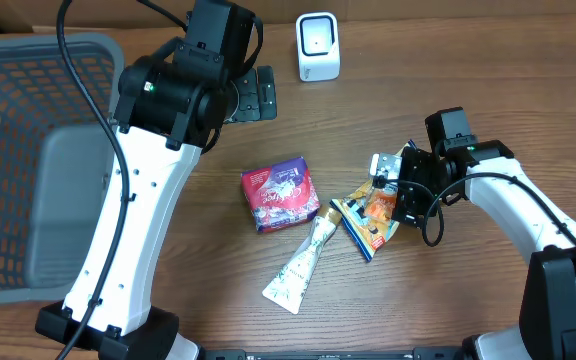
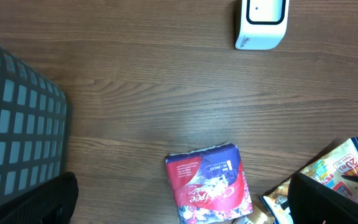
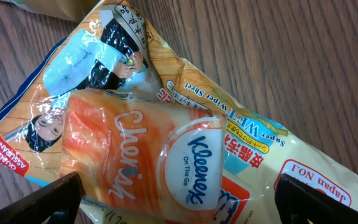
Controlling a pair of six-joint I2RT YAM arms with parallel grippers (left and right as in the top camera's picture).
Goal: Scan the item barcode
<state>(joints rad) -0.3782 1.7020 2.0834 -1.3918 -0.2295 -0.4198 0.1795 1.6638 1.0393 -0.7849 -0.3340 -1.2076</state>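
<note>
The left arm rises from its base at the near left edge and reaches far over the table, bent at the elbow. The left gripper (image 1: 265, 93) hangs at the far middle with its fingers spread wide and nothing between them. The right arm comes in from the near right corner and stretches left. The right gripper (image 1: 386, 190) is low over the orange Kleenex wipes pack (image 3: 166, 155), its fingers also spread wide on either side of the pack and not pinching it.

The wipes pack lies right of centre on the wooden table (image 1: 468, 80), on top of a larger printed wet-wipes packet (image 3: 272, 149). Just left of it a white tube (image 1: 298, 265) lies slantwise toward the near side. A red and purple packet (image 1: 280, 194) lies at the centre, just beside the tube's far end. At the far edge stands a white barcode scanner (image 1: 318, 47), well apart from the packs. A grey plastic basket (image 1: 8, 120) fills the left side.
</note>
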